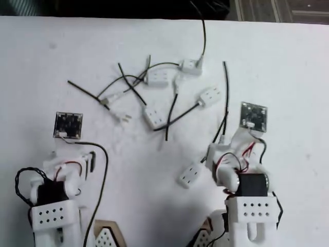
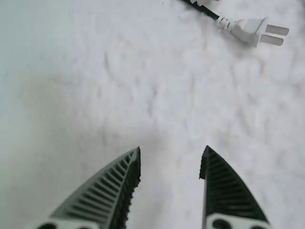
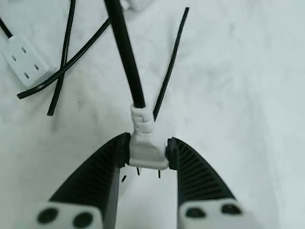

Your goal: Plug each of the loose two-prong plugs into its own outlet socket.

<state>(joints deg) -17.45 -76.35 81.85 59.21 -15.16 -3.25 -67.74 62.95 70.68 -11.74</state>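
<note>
My right gripper [image 3: 147, 155] is shut on a white two-prong plug [image 3: 145, 143]. Its prongs point back toward the wrist, and its black cord [image 3: 125, 52] runs away over the table. In the high view this gripper [image 1: 218, 145] is at the right, with a white outlet socket [image 1: 191, 175] just to its left. Several more sockets [image 1: 154, 117] lie among black cords at mid-table. My left gripper [image 2: 171, 155] is open and empty above bare table, and a loose white plug [image 2: 252, 31] lies well beyond its fingertips. In the high view the left gripper [image 1: 88, 160] is at the lower left, and the loose plug [image 1: 123, 117] lies up and right of it.
The table [image 1: 288, 67] is white. Tangled black cords [image 1: 128, 82] cross its middle, and another loose plug [image 1: 105, 101] lies among them. One cord [image 1: 203, 31] runs off the far edge. A socket [image 3: 24, 59] lies beside crossing cords ahead of the right gripper.
</note>
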